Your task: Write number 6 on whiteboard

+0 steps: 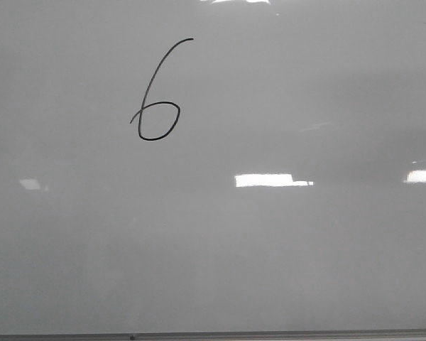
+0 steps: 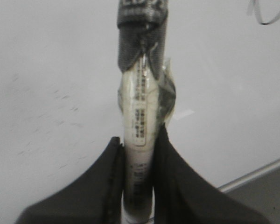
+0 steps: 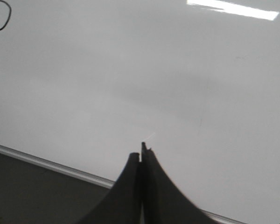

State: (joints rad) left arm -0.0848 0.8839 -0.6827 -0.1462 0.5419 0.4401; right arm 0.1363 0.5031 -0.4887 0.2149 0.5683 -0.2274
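**Already a 6 on the board, marker in your left claw**

Now, in your front view the whiteboard (image 1: 284,256) fills the frame, with its thin grey frame edge along the bottom. The number 6 (image 1: 156,96) sits in the upper left part of the board, drawn in thin black line with a long slanted stem and a small round loop. Bright rectangular reflections lie lower down and to the right of it, well apart from the digit.

Your left claw (image 2: 139,149) is closed on a marker (image 2: 140,112), its two dark fingers (image 2: 102,186) pressing the pale labelled barrel from either side. The marker's dark end points toward the board, and part of the digit's loop shows at the corner of that view.

Your right claw (image 3: 141,156) has its fingers pressed together with nothing between them, above the board near its frame edge.
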